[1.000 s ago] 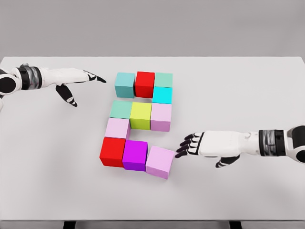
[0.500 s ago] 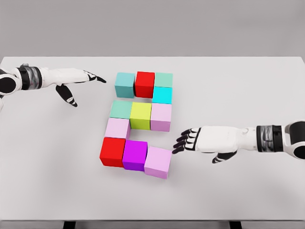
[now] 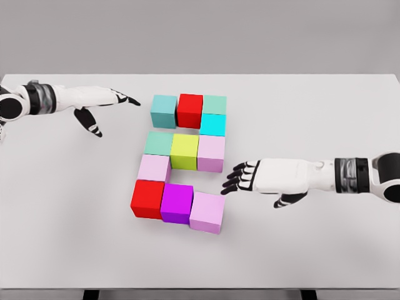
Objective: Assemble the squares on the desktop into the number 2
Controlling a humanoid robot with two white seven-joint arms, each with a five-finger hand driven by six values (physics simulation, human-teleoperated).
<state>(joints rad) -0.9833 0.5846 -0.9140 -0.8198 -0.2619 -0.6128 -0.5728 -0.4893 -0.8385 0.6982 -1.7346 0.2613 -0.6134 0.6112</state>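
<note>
Now the right hand (image 3: 262,178) hovers with relaxed fingers, holding nothing, near the pale pink cube (image 3: 207,212); the left hand (image 3: 97,103) rests released beside the teal cube (image 3: 163,110).

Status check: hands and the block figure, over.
Left hand open, top left. Right hand open, beside pink corner block. Blocks form a 2. Nothing in the way.

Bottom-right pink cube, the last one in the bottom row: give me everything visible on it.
The pale pink cube is a plain, matte, solid-coloured block with a lighter top face and a darker front. It sits flat on the white table, ending the bottom row, turned slightly out of line with its neighbours. Its left side meets the purple cube. The right hand, fingers spread, hovers just up and right of it, not touching.
</note>
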